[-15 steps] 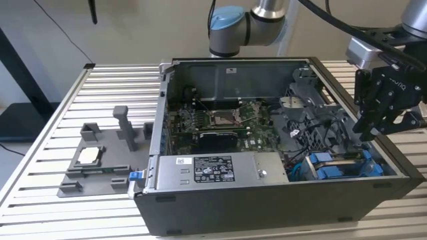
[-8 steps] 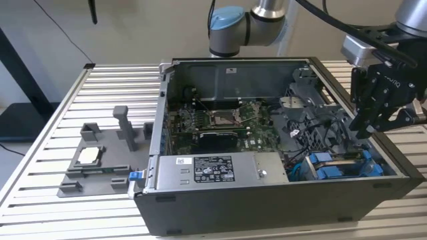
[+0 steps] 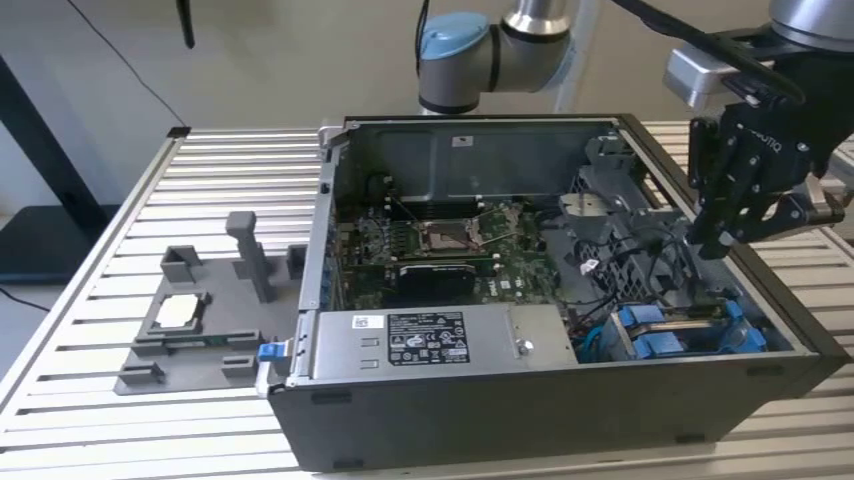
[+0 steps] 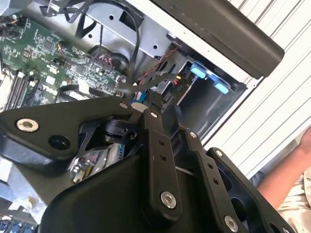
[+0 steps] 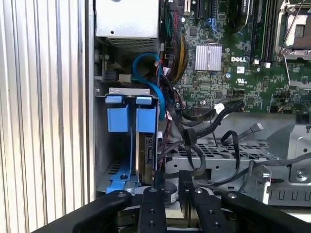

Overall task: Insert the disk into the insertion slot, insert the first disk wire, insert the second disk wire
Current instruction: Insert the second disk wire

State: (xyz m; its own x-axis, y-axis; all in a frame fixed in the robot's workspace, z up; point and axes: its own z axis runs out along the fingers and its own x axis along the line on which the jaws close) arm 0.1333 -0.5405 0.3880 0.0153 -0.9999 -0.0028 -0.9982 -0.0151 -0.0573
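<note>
Slatted metal bench (image 3: 120, 420): carries a black computer case (image 3: 534, 430), open-topped, holding motherboard (image 3: 441, 240), silver power-supply box (image 3: 414, 345) and the insertion slot (image 5: 127, 91) in one corner. The disk (image 5: 147, 153) stands on edge in the slot, long edge parallel to the adjacent case wall. The gripper (image 3: 707, 245) hangs above, fingers (image 5: 158, 179) narrowly parted, nothing between.

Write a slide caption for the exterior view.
The gripper hovers above the open black computer case, near the blue-trimmed insertion slot at the exterior view's right.
</note>
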